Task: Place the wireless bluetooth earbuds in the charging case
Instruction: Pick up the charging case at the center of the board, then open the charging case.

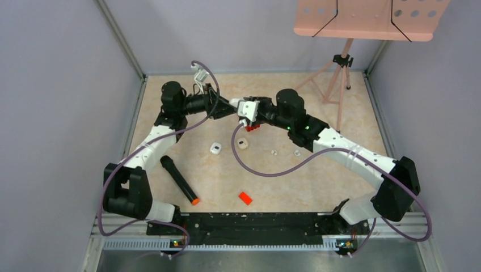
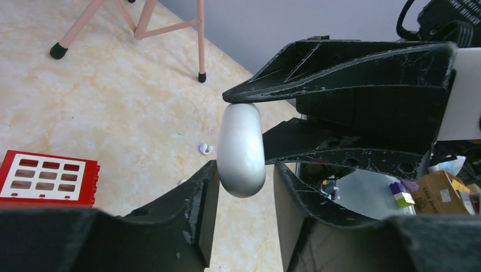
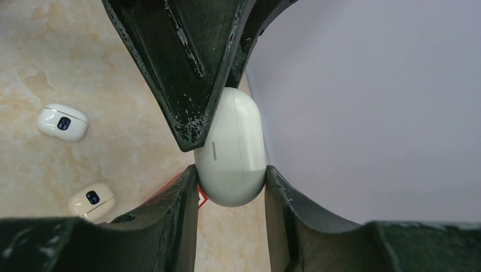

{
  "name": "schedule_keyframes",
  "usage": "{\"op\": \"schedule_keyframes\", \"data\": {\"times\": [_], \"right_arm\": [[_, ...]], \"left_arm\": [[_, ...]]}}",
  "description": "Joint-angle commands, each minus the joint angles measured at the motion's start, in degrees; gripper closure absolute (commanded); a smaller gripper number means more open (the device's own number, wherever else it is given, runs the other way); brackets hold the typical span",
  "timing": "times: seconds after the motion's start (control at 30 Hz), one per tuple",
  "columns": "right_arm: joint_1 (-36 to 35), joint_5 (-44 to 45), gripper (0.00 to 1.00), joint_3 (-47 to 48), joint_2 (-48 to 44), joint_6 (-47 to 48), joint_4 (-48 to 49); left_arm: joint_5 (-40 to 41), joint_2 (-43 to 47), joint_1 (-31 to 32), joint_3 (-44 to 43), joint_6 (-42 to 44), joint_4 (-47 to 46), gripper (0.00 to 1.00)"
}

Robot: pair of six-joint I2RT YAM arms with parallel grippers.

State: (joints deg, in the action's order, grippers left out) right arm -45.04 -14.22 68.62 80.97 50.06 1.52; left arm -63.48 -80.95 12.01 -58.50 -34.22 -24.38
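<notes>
The white charging case [image 3: 232,153] is closed and held in the air between both grippers; it also shows in the left wrist view [image 2: 241,144]. My right gripper [image 3: 231,170] is shut on its lower end, both fingers touching. My left gripper [image 2: 245,167] flanks its other end, with one finger touching and a small gap at the other. The grippers meet at mid-table, left [image 1: 231,105] and right [image 1: 245,115]. A white earbud [image 3: 62,123] case and a cream earbud [image 3: 91,199] case lie on the table below, white [image 1: 215,148] and cream [image 1: 243,144]. Two tinier pale pieces [image 1: 274,152] lie to their right.
A red block [image 2: 48,177] sits on the table under the grippers. A black microphone with an orange tip [image 1: 178,180] and an orange-red chip [image 1: 245,198] lie nearer the front. A pink music stand [image 1: 340,85] stands at the back right. Grey walls enclose the table.
</notes>
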Motion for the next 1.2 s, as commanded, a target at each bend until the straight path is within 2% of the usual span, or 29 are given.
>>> {"op": "schedule_keyframes", "data": {"times": [0.0,0.07,0.23,0.33,0.43,0.57,0.67,0.8,1.17], "right_arm": [[-0.7,-0.2,0.76,0.3,-2.5,0.7,1.2],[-0.7,-0.6,0.76,0.2,-2.5,1.0,1.0],[-0.7,-1.9,0.74,-0.2,-2.6,0.9,0.0],[-0.7,-3.2,0.61,1.2,-1.9,-2.0,-4.0],[1.8,-8.8,0.43,7.0,-0.4,-10.5,-13.4],[9.9,-22.6,0.37,18.0,3.3,-27.2,-24.8],[15.0,-34.1,0.38,27.7,9.1,-34.4,-34.4],[16.7,-41.9,0.40,32.7,11.6,-33.0,-42.1],[16.6,-47.3,0.48,33.2,13.5,-35.0,-42.6]], "left_arm": [[-1.1,-1.1,0.5,-2.6,-1.8,-5.2,0.58],[-1.0,-1.6,0.6,-2.7,-2.8,-6.3,0.59],[-1.8,-2.7,0.9,-2.8,-4.5,-9.3,0.69],[-3.6,-3.4,1.1,-2.8,-5.0,-11.9,0.92],[-5.4,-3.9,1.1,-2.3,-3.6,-14.3,1.00],[-9.5,-3.3,1.2,-0.9,5.1,-15.1,1.00],[-14.6,-3.2,1.3,0.3,10.1,-18.4,1.00],[-14.7,-4.0,2.1,0.9,12.2,-22.3,1.00],[-13.3,-6.5,4.3,0.3,13.6,-25.2,1.00]]}}
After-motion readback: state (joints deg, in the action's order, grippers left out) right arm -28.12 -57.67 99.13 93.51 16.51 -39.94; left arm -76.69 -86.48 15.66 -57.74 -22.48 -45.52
